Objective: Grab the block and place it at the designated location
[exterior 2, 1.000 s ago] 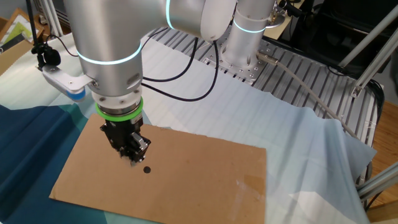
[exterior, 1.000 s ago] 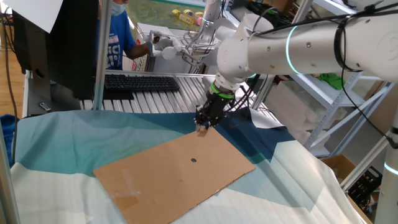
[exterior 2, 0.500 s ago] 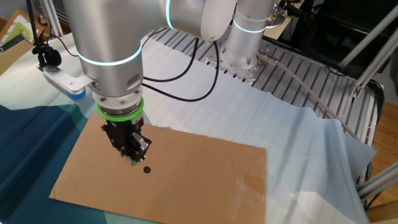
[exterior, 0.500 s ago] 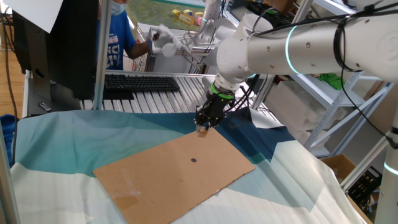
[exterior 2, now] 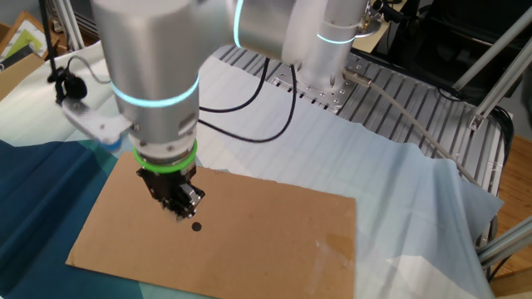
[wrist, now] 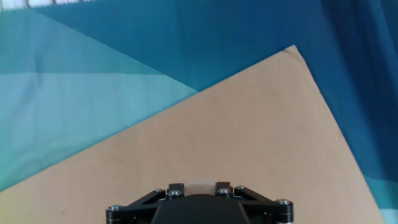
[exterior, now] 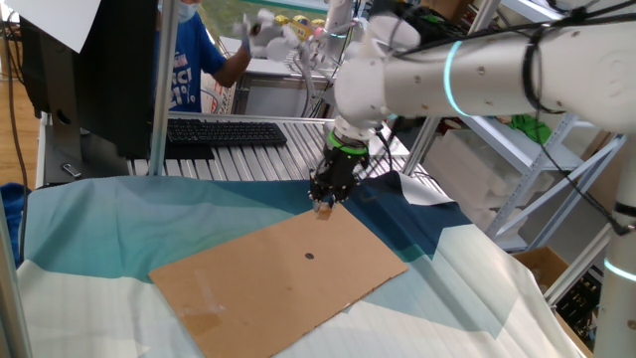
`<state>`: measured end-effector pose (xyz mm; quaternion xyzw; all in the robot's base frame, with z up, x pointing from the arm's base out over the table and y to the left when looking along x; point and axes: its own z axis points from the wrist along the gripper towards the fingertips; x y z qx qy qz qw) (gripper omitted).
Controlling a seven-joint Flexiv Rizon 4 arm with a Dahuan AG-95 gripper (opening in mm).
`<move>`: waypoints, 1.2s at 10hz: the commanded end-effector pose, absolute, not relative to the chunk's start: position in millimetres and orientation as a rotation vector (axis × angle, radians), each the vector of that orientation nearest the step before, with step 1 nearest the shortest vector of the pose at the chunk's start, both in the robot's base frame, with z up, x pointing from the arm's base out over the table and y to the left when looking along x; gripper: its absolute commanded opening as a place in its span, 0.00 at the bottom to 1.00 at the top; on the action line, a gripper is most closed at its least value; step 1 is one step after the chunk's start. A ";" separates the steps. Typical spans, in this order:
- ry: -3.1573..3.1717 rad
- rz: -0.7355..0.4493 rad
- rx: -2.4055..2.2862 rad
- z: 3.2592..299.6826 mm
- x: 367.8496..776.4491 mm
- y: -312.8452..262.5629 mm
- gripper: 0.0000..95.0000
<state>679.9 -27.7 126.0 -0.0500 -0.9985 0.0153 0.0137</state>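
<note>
The block [wrist: 199, 186] is a small light tan wooden cube held between my black fingers; it shows at the fingertips in one fixed view [exterior: 324, 209]. My gripper [exterior: 325, 204] is shut on it, a little above the far corner of the brown cardboard sheet [exterior: 258, 288]. In the other fixed view my gripper [exterior 2: 181, 212] hangs just up and left of the dark round dot [exterior 2: 196, 226]. The dot [exterior: 309, 257] lies near the sheet's middle. The hand view shows bare cardboard [wrist: 249, 137] and no dot.
Blue and teal cloths [exterior: 119, 219] cover the table around the sheet. A person in a blue shirt [exterior: 189, 60] stands behind a keyboard [exterior: 224, 131] at the back. A metal roller rack [exterior 2: 399, 83] and shelving [exterior: 556, 149] border the table.
The arm's upper links have swung and turned a little while the gripper stays at about the same spot over the sheet, still holding the block. The person's arm at the back has risen.
</note>
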 end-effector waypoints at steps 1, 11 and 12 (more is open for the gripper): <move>-3.098 0.064 -0.142 126.2 678.5 -27.9 0.00; -3.143 0.056 -0.080 116.0 673.0 -24.2 0.00; -3.159 0.059 -0.076 107.2 668.8 -23.4 0.00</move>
